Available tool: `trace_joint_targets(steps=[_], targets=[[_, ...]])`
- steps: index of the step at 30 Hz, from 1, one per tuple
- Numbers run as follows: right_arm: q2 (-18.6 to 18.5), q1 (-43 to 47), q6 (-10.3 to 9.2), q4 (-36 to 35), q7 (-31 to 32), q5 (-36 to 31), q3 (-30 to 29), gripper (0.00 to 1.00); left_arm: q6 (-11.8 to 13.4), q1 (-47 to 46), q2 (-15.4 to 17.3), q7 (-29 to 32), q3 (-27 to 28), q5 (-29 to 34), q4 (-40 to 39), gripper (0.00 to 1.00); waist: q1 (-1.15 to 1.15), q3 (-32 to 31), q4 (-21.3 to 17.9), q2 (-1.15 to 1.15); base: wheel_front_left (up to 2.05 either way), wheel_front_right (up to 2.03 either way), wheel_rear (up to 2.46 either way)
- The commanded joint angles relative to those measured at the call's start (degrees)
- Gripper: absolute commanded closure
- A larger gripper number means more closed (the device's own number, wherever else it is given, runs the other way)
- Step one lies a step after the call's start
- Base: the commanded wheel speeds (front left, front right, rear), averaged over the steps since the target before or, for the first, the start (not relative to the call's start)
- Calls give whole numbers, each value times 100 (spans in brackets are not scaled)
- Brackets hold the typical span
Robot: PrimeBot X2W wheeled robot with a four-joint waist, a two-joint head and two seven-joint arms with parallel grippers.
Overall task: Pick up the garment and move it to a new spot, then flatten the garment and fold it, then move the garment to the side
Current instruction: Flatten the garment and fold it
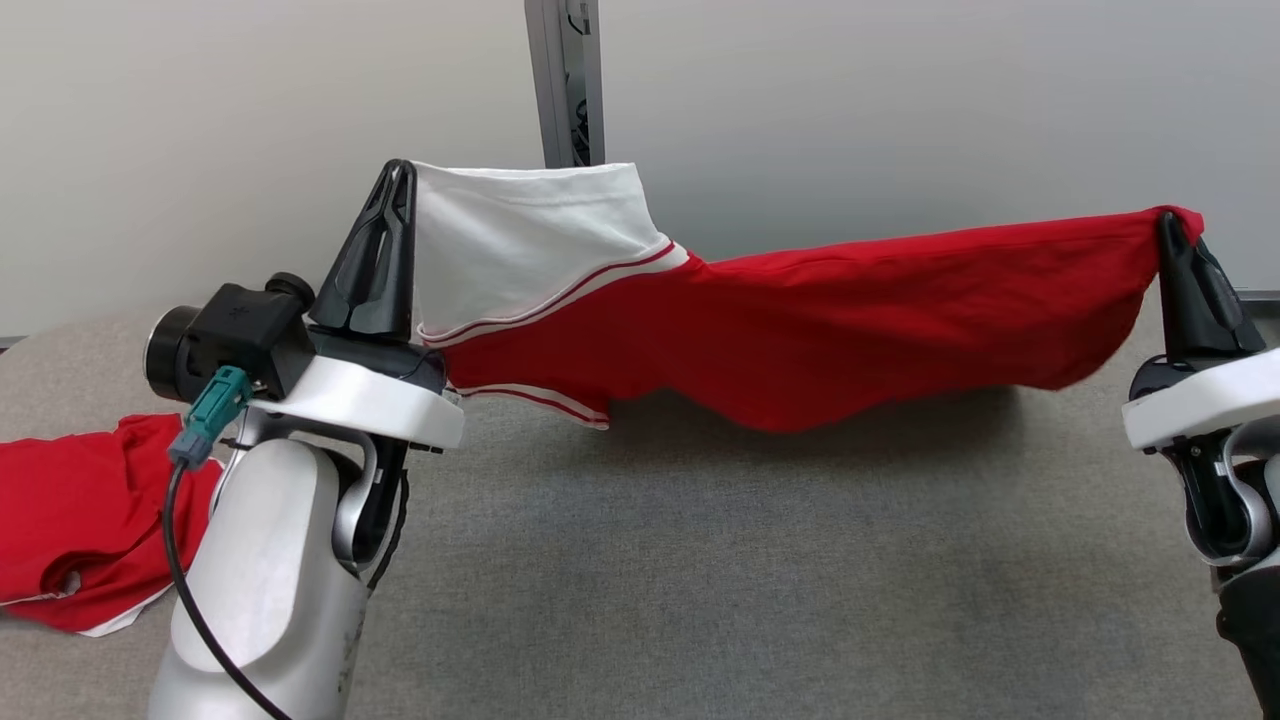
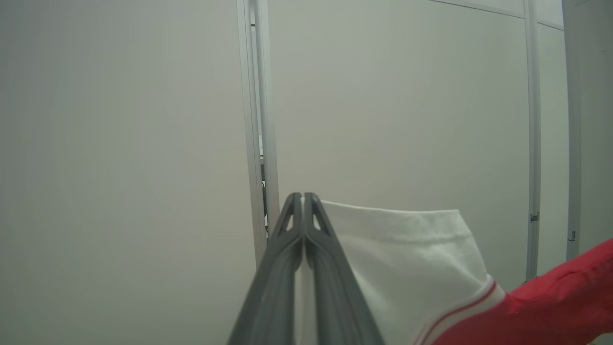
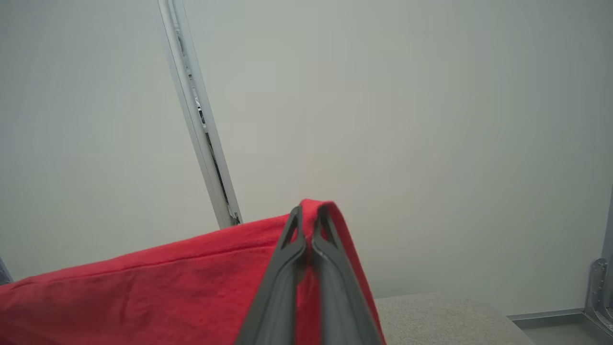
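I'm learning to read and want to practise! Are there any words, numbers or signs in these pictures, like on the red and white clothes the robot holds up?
No text can be read in any view.
Red and white garment: no print, label or number shows on it.
Black camera block on the left wrist: any marking is too small to read.
Red cloth lying on the grey surface: no text shows.

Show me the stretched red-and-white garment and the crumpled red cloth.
Stretched red-and-white garment (image 1: 850, 320): head view, red middle span.
Crumpled red cloth (image 1: 70, 520): head view, centre of the heap.
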Motion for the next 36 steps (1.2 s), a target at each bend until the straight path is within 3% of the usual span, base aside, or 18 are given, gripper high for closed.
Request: trace_joint_targets(steps=[1, 10, 19, 22, 24, 30, 33, 36], targets=[[-44, -117, 1, 30, 127, -92, 103, 100, -56, 124, -5, -7, 95, 87, 41, 100, 0, -1, -12, 0, 0, 0, 0], [-223, -957, 1, 219, 523, -316, 297, 100, -232, -523, 75, -7, 256, 300, 383, 100, 0, 570, -11, 0, 0, 0, 0], [-344, -2962, 1, 522, 805, -50, 499, 100, -355, -2796, 355, -6, 152, 256, 1390, 100, 0, 2135, 2, 0, 0, 0, 0], [-172, -3779, 1, 918, 774, 137, 480, 100, -347, -3628, 406, -7, 208, 277, 1697, 100, 0, 2592, -27, 0, 0, 0, 0], [-181, -4714, 1, 1362, 567, -41, 641, 100, -182, -4448, 347, -7, 284, 391, 1764, 100, 0, 2983, -22, 0, 0, 0, 0], [104, -6314, 1, 2134, -32, -324, 342, 100, 309, -5580, 156, -7, 612, 610, 1288, 100, 0, 3482, -37, 0, 0, 0, 0], [143, -6604, 1, 1900, -51, -534, -50, 100, 452, -5821, 99, -7, 706, 710, 925, 100, 0, 3617, -36, 0, 0, 0, 0], [408, -6472, 1, 1279, -47, -864, -652, 100, 626, -5944, 21, -4, 793, 876, 316, 100, 0, 3753, -37, 0, 0, 0, 0]])
